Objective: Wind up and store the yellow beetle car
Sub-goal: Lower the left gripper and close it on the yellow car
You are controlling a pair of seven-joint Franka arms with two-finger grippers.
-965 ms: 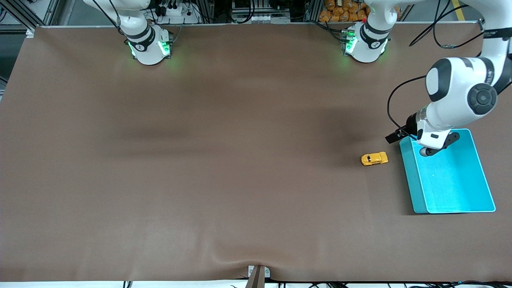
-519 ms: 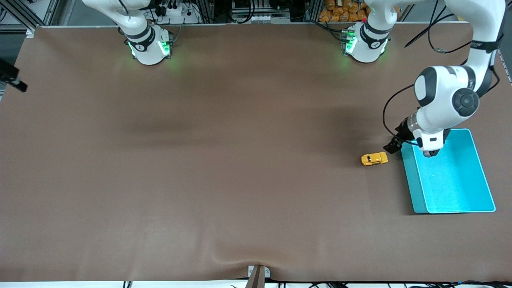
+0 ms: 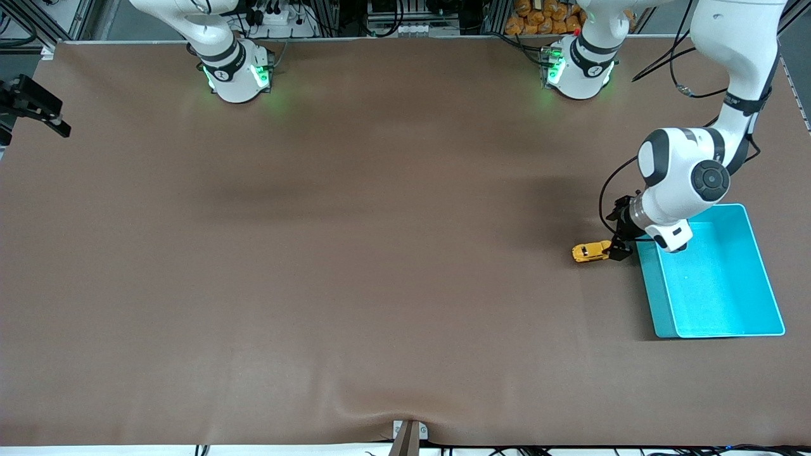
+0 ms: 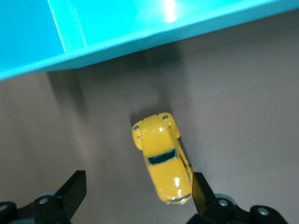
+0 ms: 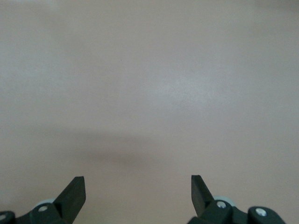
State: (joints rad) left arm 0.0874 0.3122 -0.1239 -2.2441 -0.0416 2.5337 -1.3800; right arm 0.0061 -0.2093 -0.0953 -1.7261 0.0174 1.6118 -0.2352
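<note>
1. Brown tabletop (image 3: 355, 253) carries the yellow beetle car (image 3: 590, 251) just beside a turquoise bin (image 3: 770, 297).
2. Left hand (image 4: 138, 189) hangs wide over the car's end.
3. Right hand (image 5: 138, 189) waits wide at the right arm's end.

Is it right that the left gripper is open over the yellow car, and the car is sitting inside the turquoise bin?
Not quite. The car is not in the bin; it sits on the table beside the bin, toward the left arm's end, as the front view shows. The rest holds: the left gripper is open over the car.
</note>
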